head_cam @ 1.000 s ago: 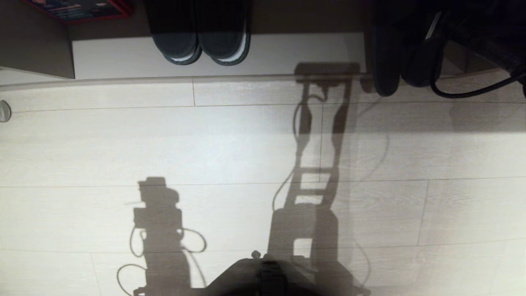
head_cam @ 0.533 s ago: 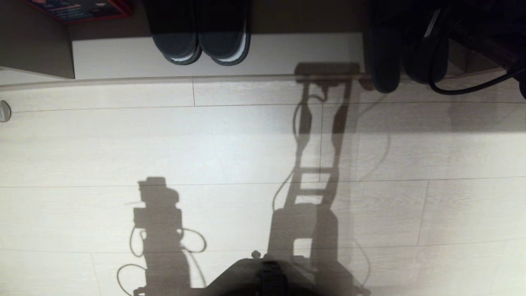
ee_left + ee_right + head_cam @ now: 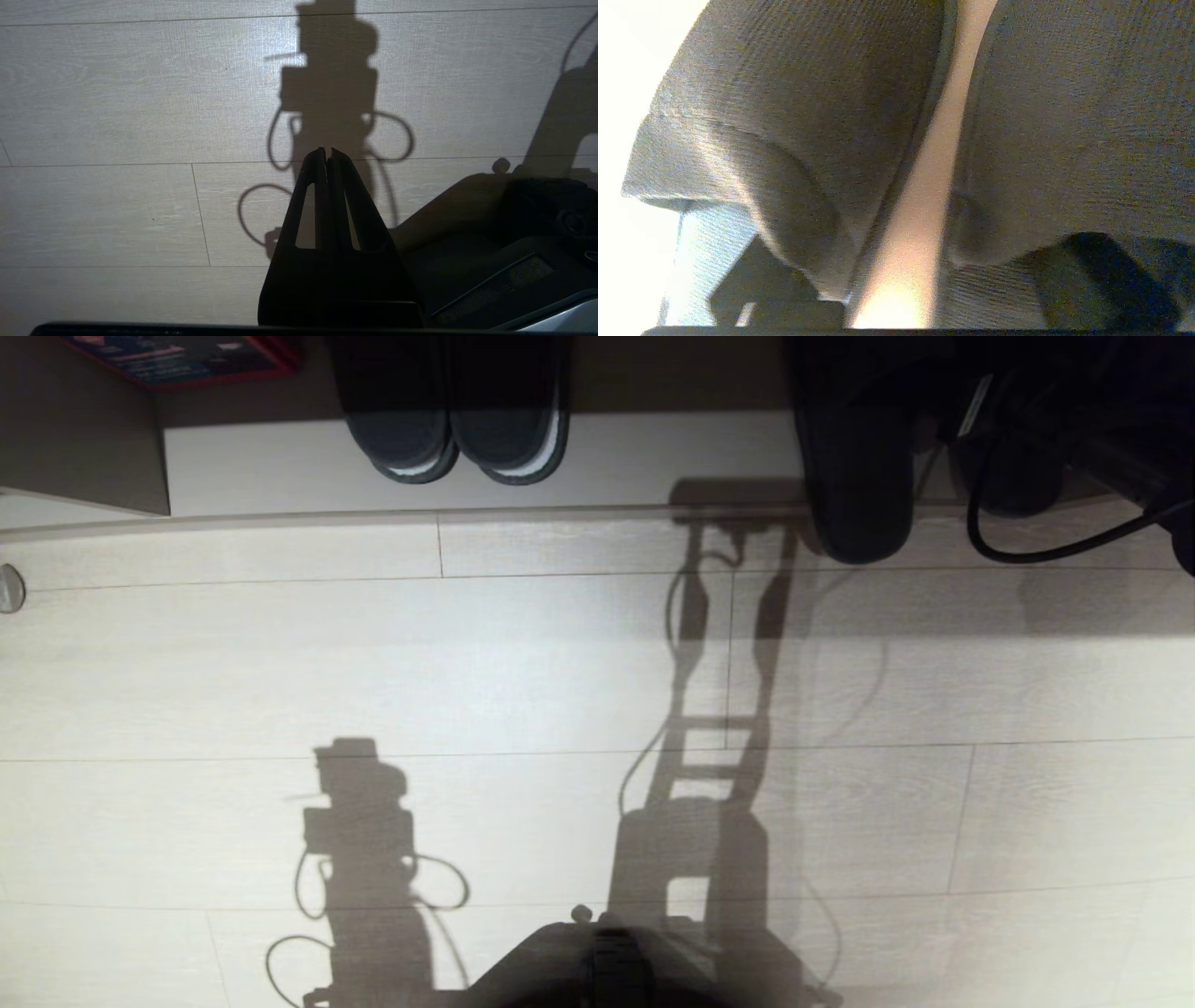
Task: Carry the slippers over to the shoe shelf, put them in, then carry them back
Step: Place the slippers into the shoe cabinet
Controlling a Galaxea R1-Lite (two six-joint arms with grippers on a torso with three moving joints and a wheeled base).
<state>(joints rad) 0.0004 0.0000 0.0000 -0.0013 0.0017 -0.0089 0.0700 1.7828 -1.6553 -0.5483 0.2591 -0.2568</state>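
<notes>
Slippers (image 3: 854, 476), the grey-blue flat fabric pair with wide toe bands, sit at about one o'clock in the head view. They are at the front edge of the low light-brown wood-grain shoe shelf (image 3: 653, 457), one heel poking out past its pale base board over the pale plank floor (image 3: 467, 663). The second slipper is mostly hidden behind the dark right arm and a looping black cable (image 3: 1027, 551). In the right wrist view the two slippers lie side by side with a narrow strip of brown shelf board showing between them. The right gripper (image 3: 936, 261) is just behind them; its dark jaws appear spread wide, one towards each slipper, though whether they touch the fabric is hard to tell. At eleven o'clock a black pair of slippers with white-edged soles (image 3: 453, 429) rests in the neighbouring compartment, and a red-edged flat box (image 3: 187, 355) lies at ten o'clock. The left gripper (image 3: 327, 154) hangs over bare floor, jaws pressed together on nothing.
</notes>
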